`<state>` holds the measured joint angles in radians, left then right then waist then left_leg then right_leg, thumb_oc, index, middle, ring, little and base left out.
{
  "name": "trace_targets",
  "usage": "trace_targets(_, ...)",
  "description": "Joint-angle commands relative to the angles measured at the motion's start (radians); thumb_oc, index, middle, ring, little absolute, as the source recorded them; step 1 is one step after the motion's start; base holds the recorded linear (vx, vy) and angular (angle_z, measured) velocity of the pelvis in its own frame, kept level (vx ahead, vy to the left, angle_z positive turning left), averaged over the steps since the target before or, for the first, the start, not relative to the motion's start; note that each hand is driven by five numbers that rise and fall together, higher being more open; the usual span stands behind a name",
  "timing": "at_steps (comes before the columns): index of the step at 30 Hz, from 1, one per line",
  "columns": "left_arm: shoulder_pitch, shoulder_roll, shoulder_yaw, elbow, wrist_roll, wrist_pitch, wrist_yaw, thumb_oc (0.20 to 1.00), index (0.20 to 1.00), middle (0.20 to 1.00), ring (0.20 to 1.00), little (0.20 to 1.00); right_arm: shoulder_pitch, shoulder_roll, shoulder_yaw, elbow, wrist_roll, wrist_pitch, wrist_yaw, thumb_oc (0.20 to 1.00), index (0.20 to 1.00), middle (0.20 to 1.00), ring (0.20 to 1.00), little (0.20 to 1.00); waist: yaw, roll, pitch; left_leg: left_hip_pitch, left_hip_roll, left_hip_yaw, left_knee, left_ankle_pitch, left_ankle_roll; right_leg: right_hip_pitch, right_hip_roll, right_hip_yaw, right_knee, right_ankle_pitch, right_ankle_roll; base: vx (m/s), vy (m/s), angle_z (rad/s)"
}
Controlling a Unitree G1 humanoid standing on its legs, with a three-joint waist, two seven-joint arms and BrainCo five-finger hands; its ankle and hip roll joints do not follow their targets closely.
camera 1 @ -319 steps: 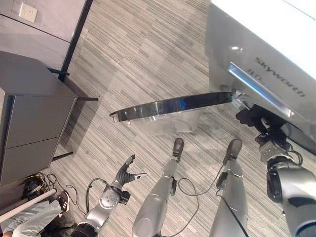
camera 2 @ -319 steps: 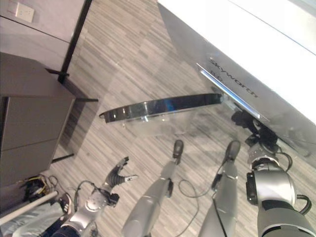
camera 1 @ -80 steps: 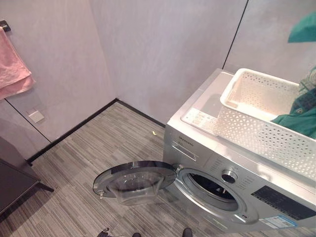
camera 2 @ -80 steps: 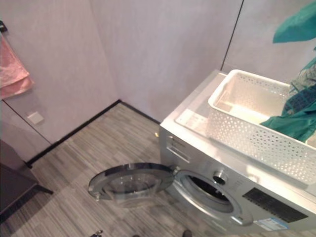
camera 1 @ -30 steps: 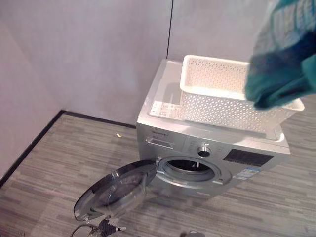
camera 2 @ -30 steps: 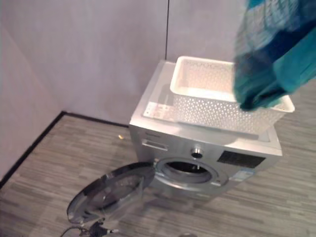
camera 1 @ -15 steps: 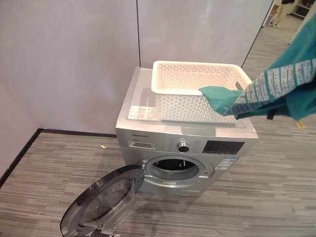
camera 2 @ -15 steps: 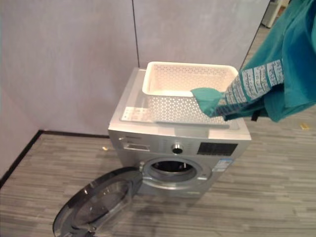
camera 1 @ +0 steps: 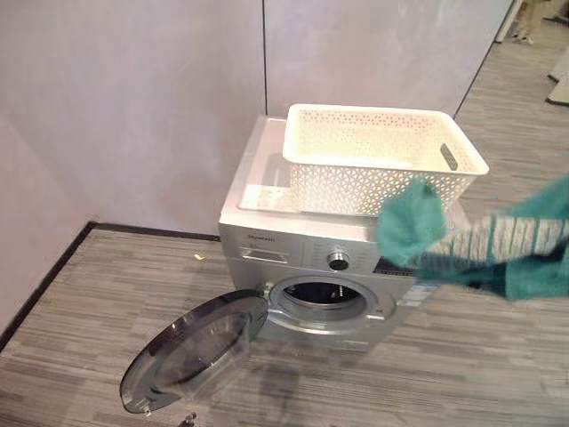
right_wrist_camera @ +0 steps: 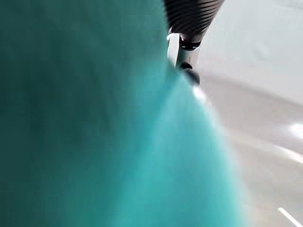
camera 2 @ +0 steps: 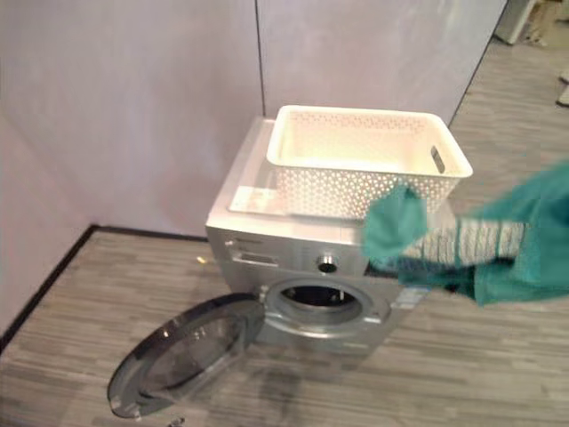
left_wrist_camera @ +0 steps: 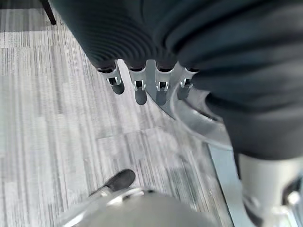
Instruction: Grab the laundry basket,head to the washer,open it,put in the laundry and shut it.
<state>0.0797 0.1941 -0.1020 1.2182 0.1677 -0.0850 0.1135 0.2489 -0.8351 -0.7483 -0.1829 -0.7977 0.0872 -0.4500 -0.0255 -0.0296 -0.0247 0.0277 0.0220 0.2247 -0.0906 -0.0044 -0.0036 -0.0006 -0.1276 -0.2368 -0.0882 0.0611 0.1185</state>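
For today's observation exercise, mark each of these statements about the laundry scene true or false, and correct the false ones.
1. The washer door is shut. False: it hangs wide open.
2. The white basket sits on top of the washer. True.
3. The teal garment lies inside the basket. False: it hangs in the air in front of the washer, outside the basket.
4. The left robot hand has straight fingers and holds nothing. True.
5. The basket stands on the floor. False: it is on the washer.

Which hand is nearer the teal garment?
Right. The right hand is against the teal garment; the left hand hangs over the floor beside the washer door.
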Motion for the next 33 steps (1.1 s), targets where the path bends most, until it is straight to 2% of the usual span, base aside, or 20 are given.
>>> trace_targets(1,-0.064,0.002,-0.031,0.071,0.034,-0.029,0.004,1.000,1.000,1.000,1.000,1.000,0.027,0.007,0.020,0.119,0.022,0.046,0.012,0.200,0.200,0.200,0.200,0.200,-0.007,-0.014,-0.019,-0.081,0.014,-0.040,0.003,-0.014,-0.017,0.120,-0.006,-0.055,0.030,-0.111,0.034,0.00,0.000,0.00)
trace_targets(2,-0.064,0.003,-0.031,0.071,0.033,-0.029,0.004,1.000,1.000,1.000,1.000,1.000,0.025,0.004,0.023,0.126,0.024,0.044,0.007,0.200,0.200,0.200,0.200,0.200,-0.007,-0.015,-0.020,-0.082,0.014,-0.040,0.003,-0.013,-0.017,0.120,-0.006,-0.055,0.030,-0.110,0.034,0.00,0.000,0.00)
trace_targets(4,-0.072,0.006,-0.045,0.072,0.034,-0.032,0.003,1.000,1.000,1.000,1.000,1.000,0.036,0.020,0.084,0.289,0.052,0.069,0.004,0.200,0.200,0.200,0.200,0.200,-0.004,-0.014,-0.015,-0.082,0.014,-0.042,0.003,-0.014,-0.018,0.121,-0.007,-0.058,0.027,-0.109,0.033,0.00,0.000,0.00)
trace_targets(6,-0.071,0.008,-0.043,0.072,0.034,-0.032,0.003,1.000,1.000,1.000,1.000,1.000,0.031,0.018,0.089,0.296,0.055,0.067,-0.001,0.200,0.200,0.200,0.200,0.200,-0.006,-0.015,-0.015,-0.082,0.013,-0.042,0.003,-0.014,-0.018,0.121,-0.007,-0.058,0.027,-0.109,0.033,0.00,0.000,0.00)
trace_targets(8,-0.092,0.007,-0.065,0.063,0.009,-0.038,0.011,1.000,1.000,1.000,1.000,1.000,0.008,0.093,0.206,0.485,0.170,0.055,0.002,0.200,0.200,0.200,0.200,0.200,0.001,-0.014,-0.007,-0.086,0.011,-0.048,0.003,-0.009,-0.020,0.122,-0.008,-0.068,0.029,-0.109,0.029,0.00,0.000,0.00)
trace_targets(12,-0.111,0.006,-0.085,0.062,-0.004,-0.036,0.016,1.000,1.000,1.000,1.000,1.000,-0.037,0.204,0.368,0.586,0.282,0.012,0.043,0.200,0.200,0.200,0.200,0.200,0.004,-0.013,-0.002,-0.089,0.008,-0.052,0.003,-0.004,-0.021,0.123,-0.010,-0.079,0.032,-0.112,0.024,0.00,0.001,0.06)
trace_targets(17,-0.111,0.007,-0.083,0.062,-0.004,-0.036,0.016,1.000,1.000,1.000,1.000,1.000,-0.041,0.204,0.373,0.591,0.284,0.010,0.041,0.200,0.200,0.200,0.200,0.200,0.001,-0.014,-0.001,-0.089,0.007,-0.053,0.003,-0.004,-0.021,0.123,-0.010,-0.080,0.032,-0.112,0.024,0.00,-0.003,0.09)
trace_targets(18,-0.116,0.033,-0.137,-0.027,0.024,-0.063,0.059,1.000,1.000,1.000,1.000,1.000,-0.074,0.302,0.535,0.637,0.363,-0.037,0.095,0.200,0.200,0.200,0.200,0.200,0.011,-0.014,0.008,-0.090,0.004,-0.059,0.003,0.001,-0.022,0.125,-0.013,-0.090,0.031,-0.114,0.022,0.00,0.000,0.00)
trace_targets(19,-0.118,0.044,-0.170,-0.065,0.054,-0.075,0.071,1.000,1.000,1.000,1.000,1.000,-0.087,0.318,0.565,0.638,0.386,-0.052,0.103,0.200,0.200,0.200,0.200,0.200,0.014,-0.012,0.011,-0.091,0.003,-0.061,0.003,0.001,-0.023,0.125,-0.013,-0.092,0.029,-0.114,0.022,-0.02,-0.021,-0.06)
trace_targets(20,-0.119,0.086,-0.250,-0.183,0.126,-0.107,0.085,1.000,1.000,1.000,1.000,1.000,-0.099,0.344,0.628,0.651,0.423,-0.080,0.127,0.200,0.200,0.200,0.200,0.200,0.018,-0.008,0.019,-0.092,0.002,-0.063,0.003,0.002,-0.024,0.124,-0.015,-0.095,0.026,-0.114,0.024,0.00,0.000,0.00)
trace_targets(21,-0.115,0.091,-0.250,-0.190,0.126,-0.104,0.083,1.000,1.000,1.000,1.000,1.000,-0.101,0.346,0.629,0.655,0.424,-0.083,0.126,0.200,0.200,0.200,0.200,0.200,0.018,-0.011,0.017,-0.095,0.002,-0.063,0.003,0.006,-0.023,0.122,-0.015,-0.096,0.025,-0.110,0.023,-0.02,-0.009,0.03)
trace_targets(23,-0.109,0.154,-0.313,-0.329,0.182,-0.129,0.079,1.000,1.000,1.000,1.000,1.000,-0.106,0.372,0.690,0.652,0.452,-0.116,0.146,0.200,0.200,0.200,0.200,0.200,0.024,-0.009,0.025,-0.092,0.001,-0.066,0.003,0.002,-0.025,0.126,-0.016,-0.101,0.022,-0.115,0.025,0.00,-0.010,0.11)
trace_targets(24,-0.120,0.213,-0.355,-0.467,0.203,-0.159,0.081,1.000,1.000,1.000,1.000,1.000,-0.123,0.400,0.760,0.666,0.505,-0.148,0.174,0.200,0.200,0.200,0.200,0.200,0.033,-0.004,0.031,-0.093,0.000,-0.068,0.003,0.004,-0.027,0.127,-0.017,-0.109,0.022,-0.118,0.026,0.01,-0.008,0.10)
trace_targets(28,-0.158,0.266,-0.356,-0.630,0.194,-0.174,0.086,1.000,1.000,1.000,1.000,1.000,-0.106,0.434,0.853,0.614,0.560,-0.181,0.234,0.200,0.200,0.200,0.200,0.200,0.034,-0.011,0.032,-0.096,-0.003,-0.073,0.003,0.007,-0.030,0.133,-0.018,-0.124,0.022,-0.123,0.025,0.01,-0.004,0.12)
trace_targets(33,-0.261,0.248,-0.329,-0.713,0.153,-0.150,0.126,1.000,1.000,1.000,1.000,1.000,-0.103,0.453,0.918,0.558,0.634,-0.190,0.276,0.200,0.200,0.200,0.200,0.200,0.027,-0.019,0.032,-0.101,-0.005,-0.077,0.003,0.011,-0.033,0.135,-0.019,-0.138,0.017,-0.124,0.023,0.00,-0.002,0.11)
